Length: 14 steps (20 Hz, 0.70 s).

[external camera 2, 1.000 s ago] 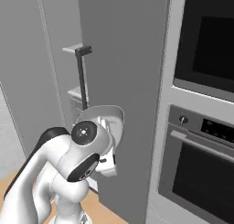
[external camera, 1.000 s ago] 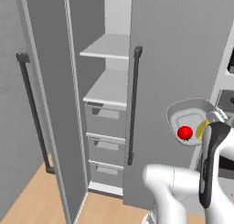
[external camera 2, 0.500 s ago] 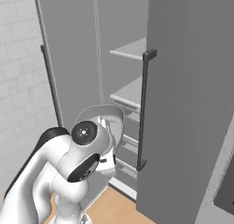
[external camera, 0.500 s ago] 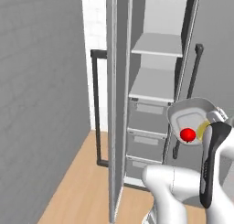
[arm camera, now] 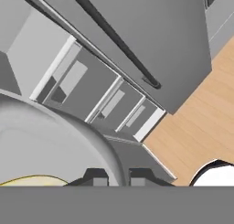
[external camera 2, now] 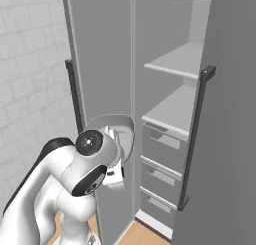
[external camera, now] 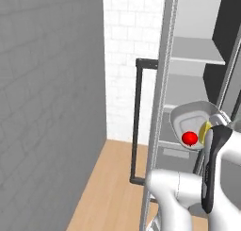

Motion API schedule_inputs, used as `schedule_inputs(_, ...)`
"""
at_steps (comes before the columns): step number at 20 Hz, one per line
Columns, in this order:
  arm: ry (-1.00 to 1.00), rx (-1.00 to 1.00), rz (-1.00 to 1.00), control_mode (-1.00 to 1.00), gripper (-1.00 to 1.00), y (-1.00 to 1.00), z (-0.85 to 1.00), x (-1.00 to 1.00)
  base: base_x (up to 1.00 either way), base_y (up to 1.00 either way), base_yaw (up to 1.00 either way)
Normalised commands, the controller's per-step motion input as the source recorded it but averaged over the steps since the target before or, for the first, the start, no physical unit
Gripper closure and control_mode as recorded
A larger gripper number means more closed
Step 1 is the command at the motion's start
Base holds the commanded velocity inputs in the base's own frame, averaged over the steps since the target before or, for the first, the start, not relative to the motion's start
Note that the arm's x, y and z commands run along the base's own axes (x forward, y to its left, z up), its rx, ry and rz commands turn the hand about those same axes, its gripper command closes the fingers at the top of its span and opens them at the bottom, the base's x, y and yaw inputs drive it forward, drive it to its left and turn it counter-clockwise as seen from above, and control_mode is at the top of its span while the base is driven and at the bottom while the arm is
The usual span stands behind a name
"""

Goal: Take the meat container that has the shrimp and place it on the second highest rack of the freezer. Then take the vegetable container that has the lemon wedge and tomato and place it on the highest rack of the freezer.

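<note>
My gripper [arm camera: 119, 177] is shut on the rim of the vegetable container [external camera: 194, 121], a shallow grey tray held up in front of the arm. The red tomato [external camera: 189, 138] and yellow lemon wedge [external camera: 205, 131] lie in it. In the hand view the tray's rim [arm camera: 68, 141] curves past the fingertips [arm camera: 96, 176], with the lemon wedge [arm camera: 32, 179] at the bottom left. The freezer [external camera 2: 165, 114] stands open ahead. Its highest rack [external camera 2: 180, 59] and second highest rack [external camera 2: 172, 106] are bare where visible. The meat container is out of view.
The freezer's left door [external camera: 162, 107] stands edge-on with its dark bar handle [external camera: 136, 121]; the right door's handle [external camera 2: 192, 139] is close on the right. Three grey drawers [external camera 2: 162, 141] sit under the racks. A white brick wall [external camera: 127, 60] and wood floor [external camera: 113, 187] lie left.
The whole scene has slid right in the left base view and right in the right base view: the base has moved. The tray stays held in the same place before the arm.
</note>
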Motion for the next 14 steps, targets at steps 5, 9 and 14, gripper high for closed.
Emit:
schedule_inputs(5, 0.0, 0.0, 0.0, 1.0, 1.0, 0.0, 0.0, 0.0, -0.93, -0.67, 0.05)
schedule_inputs(9, 0.0, 0.0, 0.0, 1.0, 1.0, 0.0, 0.0, 0.0, 0.23, -0.5, 0.0)
schedule_inputs(14, 0.0, 0.0, 0.0, 1.0, 1.0, 0.0, 0.0, 0.0, 0.77, 0.08, -0.02)
